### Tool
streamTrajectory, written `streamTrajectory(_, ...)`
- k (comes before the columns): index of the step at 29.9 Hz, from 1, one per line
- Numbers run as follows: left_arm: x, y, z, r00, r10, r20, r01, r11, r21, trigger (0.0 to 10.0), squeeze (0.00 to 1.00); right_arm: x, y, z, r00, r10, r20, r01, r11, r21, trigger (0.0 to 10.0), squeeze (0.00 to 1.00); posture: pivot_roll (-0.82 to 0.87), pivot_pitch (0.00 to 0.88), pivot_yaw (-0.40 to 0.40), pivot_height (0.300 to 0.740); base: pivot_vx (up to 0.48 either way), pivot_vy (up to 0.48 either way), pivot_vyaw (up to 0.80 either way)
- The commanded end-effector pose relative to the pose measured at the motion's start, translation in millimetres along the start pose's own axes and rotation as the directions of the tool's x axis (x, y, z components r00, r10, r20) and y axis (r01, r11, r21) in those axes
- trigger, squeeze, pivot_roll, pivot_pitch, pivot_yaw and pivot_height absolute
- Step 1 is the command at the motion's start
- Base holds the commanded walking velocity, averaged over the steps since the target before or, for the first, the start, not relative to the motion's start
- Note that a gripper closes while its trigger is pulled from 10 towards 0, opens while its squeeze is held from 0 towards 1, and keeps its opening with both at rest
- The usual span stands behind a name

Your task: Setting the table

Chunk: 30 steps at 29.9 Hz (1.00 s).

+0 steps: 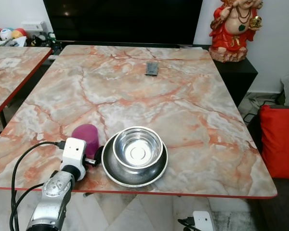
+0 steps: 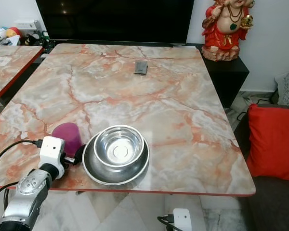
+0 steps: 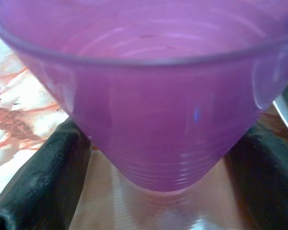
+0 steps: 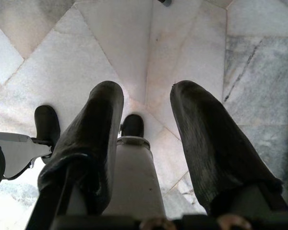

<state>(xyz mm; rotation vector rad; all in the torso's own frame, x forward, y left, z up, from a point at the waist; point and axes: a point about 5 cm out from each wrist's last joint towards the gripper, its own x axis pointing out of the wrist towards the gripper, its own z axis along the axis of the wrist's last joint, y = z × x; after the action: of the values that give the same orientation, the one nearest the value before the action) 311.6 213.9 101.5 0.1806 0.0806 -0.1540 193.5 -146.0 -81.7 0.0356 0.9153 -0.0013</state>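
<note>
A marble-patterned surface [image 1: 149, 96] in pink, orange and white, edged in red, is being viewed from its near side. Near the front edge a purple plastic cup [image 1: 85, 137] is being held upright on the surface, its wider rim uppermost in the left wrist view, with the two black fingers [image 3: 43, 177] of the left gripper [image 1: 92, 159] being pressed against its ribbed sides, one on each side. Just beside the cup, a steel bowl [image 1: 137, 148] is being carried inside a wider steel plate [image 1: 116, 168], and the plate's rim is lying close to the gripper. Farther back on the surface, well apart from the dishes, a small dark grey flat object [image 1: 152, 68] is lying alone. A second table [image 1: 9, 67] of the same pattern is standing to the left. Behind the surface a large black screen [image 1: 123, 19] is being backed by the wall, and a red and gold figurine [image 1: 233, 26] is being displayed on a black cabinet [image 1: 238, 72]. A red cushion [image 1: 279, 139] is resting at the right. The right gripper [image 4: 146, 143] is hanging with its fingers parted over a pale marble tile floor [image 4: 134, 43], nothing being held between them.
</note>
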Motion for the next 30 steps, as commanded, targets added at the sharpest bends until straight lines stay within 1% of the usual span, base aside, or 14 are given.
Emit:
streamTrajectory(1, -3.5, -1.2, -6.1, 1.000, -0.002, -0.025, 0.002, 1.000, 0.000, 10.0, 0.69, -0.8, -0.4, -4.9, 1.000, 0.000, -0.018, 0.000, 1.000, 0.001, 10.0, 0.00, 0.04, 0.120, -0.024, 0.740, 0.000, 0.000, 0.00)
streamTrajectory(3, -4.6, 0.2, -6.0, 1.000, 0.004, -0.024, -0.004, 1.000, 0.001, 10.0, 0.64, -0.8, -0.6, -4.8, 1.000, 0.000, -0.018, 0.000, 1.000, 0.001, 10.0, 0.00, 0.04, 0.119, -0.025, 0.740, 0.000, 0.000, 0.00)
streamTrajectory(4, -5.2, 0.7, -5.4, 1.000, 0.007, -0.021, -0.007, 1.000, 0.001, 10.0, 0.60, -0.8, -0.8, -4.8, 1.000, -0.001, -0.018, 0.001, 1.000, 0.000, 10.0, 0.00, 0.04, 0.119, -0.026, 0.740, 0.000, 0.000, 0.00)
streamTrajectory(6, -5.9, 1.1, -3.9, 1.000, 0.009, -0.015, -0.009, 1.000, 0.000, 10.0, 0.58, -0.8, -0.9, -4.8, 1.000, -0.001, -0.018, 0.001, 1.000, -0.001, 10.0, 0.00, 0.05, 0.119, -0.026, 0.740, 0.000, 0.000, 0.00)
streamTrajectory(7, -6.1, 1.2, -3.6, 1.000, 0.010, -0.014, -0.010, 1.000, 0.000, 10.0, 0.55, -0.8, -1.0, -4.8, 1.000, -0.001, -0.018, 0.001, 1.000, -0.001, 10.0, 0.00, 0.05, 0.119, -0.026, 0.740, 0.000, 0.000, 0.00)
streamTrajectory(8, -6.5, 1.2, -2.9, 1.000, 0.009, -0.011, -0.009, 1.000, 0.000, 10.0, 0.47, -0.8, -1.0, -4.8, 1.000, -0.001, -0.018, 0.001, 1.000, -0.002, 10.0, 0.00, 0.05, 0.119, -0.026, 0.740, 0.000, 0.000, 0.00)
streamTrajectory(9, -6.8, 1.1, -2.5, 1.000, 0.008, -0.010, -0.008, 1.000, 0.000, 10.0, 0.47, -0.8, -1.0, -4.8, 1.000, 0.000, -0.018, 0.000, 1.000, -0.002, 10.0, 0.00, 0.05, 0.119, -0.026, 0.740, 0.000, 0.000, 0.00)
streamTrajectory(10, -7.1, 1.1, -2.1, 1.000, 0.008, -0.008, -0.008, 1.000, 0.000, 10.0, 0.00, -0.8, -1.0, -4.8, 1.000, 0.000, -0.018, 0.000, 1.000, -0.002, 10.0, 0.00, 0.05, 0.117, -0.027, 0.740, 0.000, 0.000, 0.00)
streamTrajectory(15, -11.8, -1.2, 0.0, 1.000, -0.015, 0.002, 0.015, 1.000, 0.004, 10.0, 0.00, -0.8, -1.1, -4.7, 1.000, 0.001, -0.019, -0.001, 1.000, -0.005, 10.0, 0.00, 0.05, 0.117, -0.027, 0.740, 0.000, 0.000, 0.00)
streamTrajectory(21, -20.8, -2.3, 0.6, 1.000, -0.026, 0.010, 0.026, 1.000, 0.000, 10.0, 0.00, -0.8, -1.4, -4.8, 1.000, 0.001, -0.019, -0.001, 1.000, -0.006, 10.0, 0.00, 0.05, 0.115, -0.027, 0.740, 0.000, 0.000, 0.00)
streamTrajectory(23, -24.2, -1.7, 0.1, 1.000, -0.027, 0.010, 0.027, 1.000, 0.000, 10.0, 0.00, -0.8, -1.5, -4.7, 1.000, 0.001, -0.019, -0.001, 1.000, -0.007, 10.0, 0.00, 0.05, 0.115, -0.027, 0.740, 0.000, 0.000, 0.00)
streamTrajectory(24, -28.6, -0.7, -0.5, 1.000, -0.027, 0.005, 0.027, 1.000, 0.001, 10.0, 0.00, -0.8, -1.5, -4.7, 1.000, 0.002, -0.020, -0.002, 1.000, -0.008, 10.0, 0.00, 0.05, 0.113, -0.027, 0.740, 0.000, 0.000, 0.00)
streamTrajectory(28, -33.5, 0.9, -1.6, 1.000, -0.023, -0.007, 0.023, 1.000, 0.012, 10.0, 0.00, -0.7, -1.7, -4.5, 1.000, 0.003, -0.019, -0.003, 1.000, -0.009, 10.0, 0.00, 0.05, 0.111, -0.027, 0.740, 0.000, 0.000, 0.00)
streamTrajectory(30, -39.3, 3.1, -2.8, 1.000, -0.013, -0.013, 0.013, 1.000, 0.016, 10.0, 0.00, -0.7, -2.0, -4.3, 1.000, 0.003, -0.019, -0.003, 1.000, -0.010, 10.0, 0.00, 0.06, 0.110, -0.028, 0.740, 0.000, 0.000, 0.00)
